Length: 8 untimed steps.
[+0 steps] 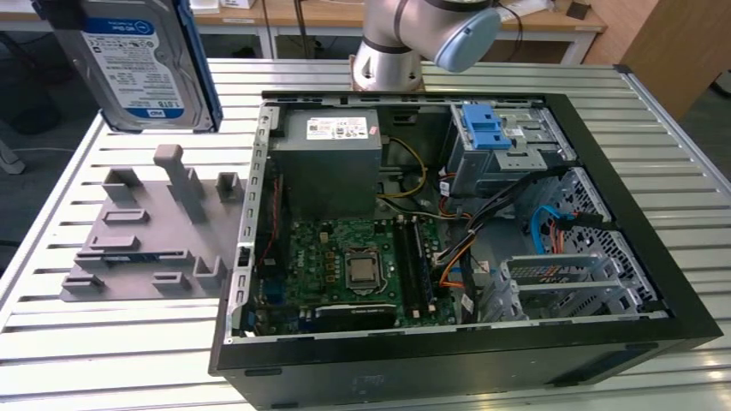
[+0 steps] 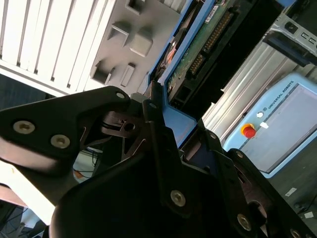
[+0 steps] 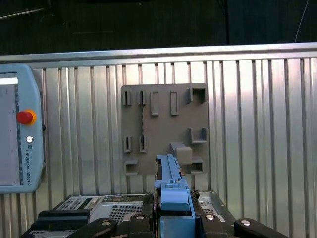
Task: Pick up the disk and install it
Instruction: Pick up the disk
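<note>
The disk (image 1: 143, 60), a silver hard drive with a white-and-blue label in a blue carrier, hangs upright in the air above the table at the exterior view's far left. It is well above the grey fixture plate (image 1: 149, 231). In the second wrist view my gripper (image 2: 163, 134) is shut on the disk's blue carrier (image 2: 181, 124), and the drive's green circuit board (image 2: 208, 34) faces the camera. In the first wrist view the disk (image 3: 173, 196) stands edge-on between the black fingers (image 3: 136, 218), over the fixture plate (image 3: 163, 129).
The open computer case (image 1: 639, 214) lies on the slatted metal table (image 1: 115, 342). Inside it are a grey power supply (image 1: 331, 163), a motherboard (image 1: 354, 257) and a silver cage with a blue latch (image 1: 497, 137). A teach pendant (image 3: 15, 129) lies on the table.
</note>
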Motion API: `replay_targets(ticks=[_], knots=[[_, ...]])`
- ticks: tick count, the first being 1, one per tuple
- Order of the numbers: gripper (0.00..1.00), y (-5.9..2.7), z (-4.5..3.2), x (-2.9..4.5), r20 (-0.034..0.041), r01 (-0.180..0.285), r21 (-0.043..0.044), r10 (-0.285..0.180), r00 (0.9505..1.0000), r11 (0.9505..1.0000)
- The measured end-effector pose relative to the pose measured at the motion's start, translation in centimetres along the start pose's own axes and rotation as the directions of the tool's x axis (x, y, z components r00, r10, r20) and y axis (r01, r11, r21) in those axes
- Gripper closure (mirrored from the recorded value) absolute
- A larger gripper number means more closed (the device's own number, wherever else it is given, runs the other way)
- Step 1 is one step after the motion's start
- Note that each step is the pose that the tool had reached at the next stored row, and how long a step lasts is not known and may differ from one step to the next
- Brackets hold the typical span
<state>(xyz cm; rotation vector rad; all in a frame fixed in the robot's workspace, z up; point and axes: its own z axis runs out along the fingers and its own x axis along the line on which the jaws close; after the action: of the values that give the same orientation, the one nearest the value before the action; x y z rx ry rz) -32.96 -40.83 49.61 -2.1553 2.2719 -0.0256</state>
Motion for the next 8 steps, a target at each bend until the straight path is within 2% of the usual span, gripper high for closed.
replay_targets(ticks=[8], knots=[[0.63, -1.07, 0.02, 0.49, 0.0000, 0.000, 0.0000, 0.000, 1.0000, 1.0000]])
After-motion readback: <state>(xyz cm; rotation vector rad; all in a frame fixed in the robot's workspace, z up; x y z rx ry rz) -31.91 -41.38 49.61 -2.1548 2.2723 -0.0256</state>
